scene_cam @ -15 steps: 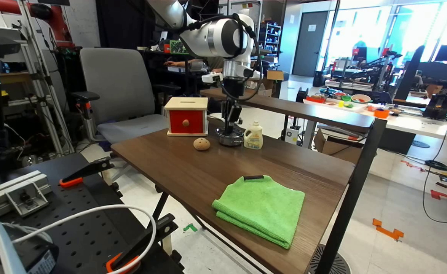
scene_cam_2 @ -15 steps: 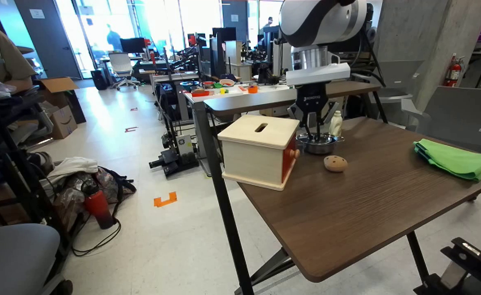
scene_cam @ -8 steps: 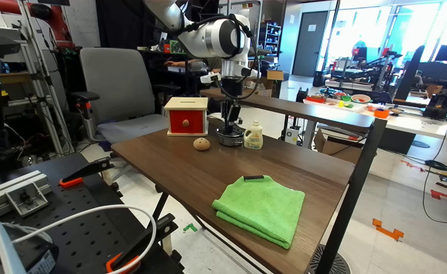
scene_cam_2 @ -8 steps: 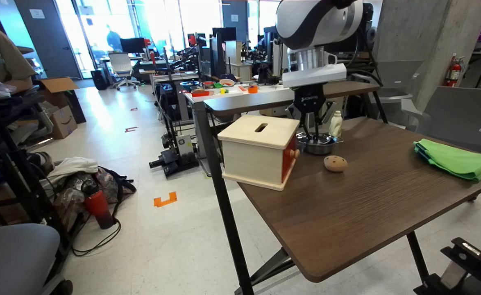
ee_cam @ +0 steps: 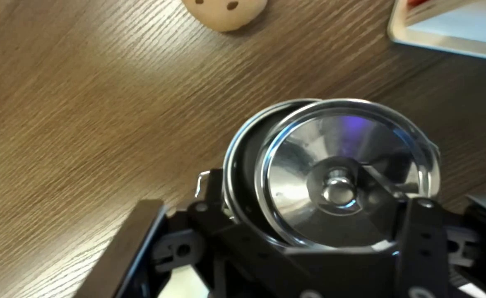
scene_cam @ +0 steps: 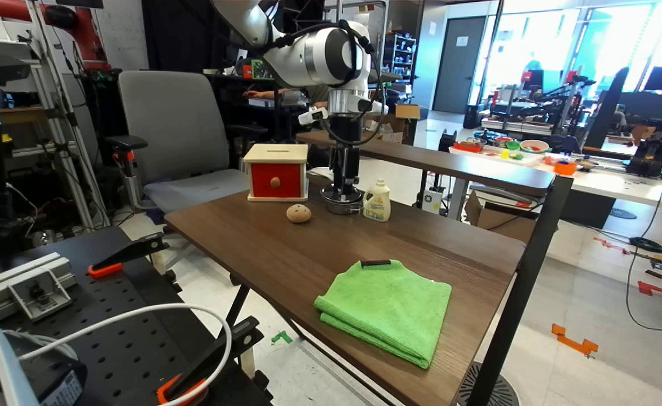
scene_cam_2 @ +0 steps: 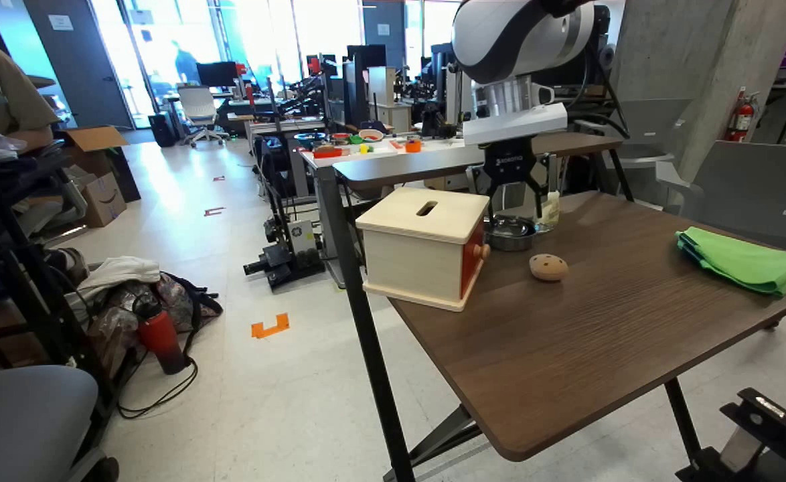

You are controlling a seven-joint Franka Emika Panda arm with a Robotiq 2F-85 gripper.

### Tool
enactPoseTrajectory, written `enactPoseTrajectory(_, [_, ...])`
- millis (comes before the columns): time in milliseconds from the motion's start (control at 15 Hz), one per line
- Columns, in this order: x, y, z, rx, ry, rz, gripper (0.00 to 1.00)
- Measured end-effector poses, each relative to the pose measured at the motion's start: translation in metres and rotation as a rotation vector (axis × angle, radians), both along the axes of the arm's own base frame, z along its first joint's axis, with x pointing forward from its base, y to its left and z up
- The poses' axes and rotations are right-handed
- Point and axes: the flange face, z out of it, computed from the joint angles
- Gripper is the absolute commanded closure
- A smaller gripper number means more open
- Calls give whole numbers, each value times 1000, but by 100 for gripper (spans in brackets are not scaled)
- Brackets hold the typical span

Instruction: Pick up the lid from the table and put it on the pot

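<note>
The silver pot [scene_cam: 343, 208] stands on the brown table, with my gripper [scene_cam: 342, 192] down at it. On top of the pot [scene_cam_2: 510, 243] rests the shiny lid [ee_cam: 292, 165], off-centre, so a crescent of dark interior shows at one side in the wrist view. The lid's round knob [ee_cam: 339, 192] sits free between my spread fingers. My gripper [ee_cam: 288, 174] is open and grips nothing. One finger [ee_cam: 215, 182] stands outside the pot's wall near a wire handle; the other reaches over the lid's far part. Whether either touches metal I cannot tell.
A cream bottle [scene_cam: 377, 204] stands close beside the pot and the gripper [scene_cam_2: 515, 214]. The wooden box [scene_cam_2: 420, 254] with a red drawer [scene_cam: 275, 180] and a tan ball [scene_cam_2: 548, 268] are near. A green cloth [scene_cam: 387, 310] lies farther off. A raised shelf [scene_cam: 449, 163] runs behind.
The jaws have gone from shut to open, letting go of the knob. The pot with the lid has shifted slightly, leftward in an exterior view, and the bottle has been nudged a little.
</note>
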Motion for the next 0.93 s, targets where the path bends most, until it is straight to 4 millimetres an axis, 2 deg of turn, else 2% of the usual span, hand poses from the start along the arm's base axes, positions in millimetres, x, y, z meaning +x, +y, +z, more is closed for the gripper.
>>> enactPoseTrajectory(533, [-12,2,7,-24,21,-13,0])
enactPoseTrajectory(933, [-44,23,45,-46,53,20,0])
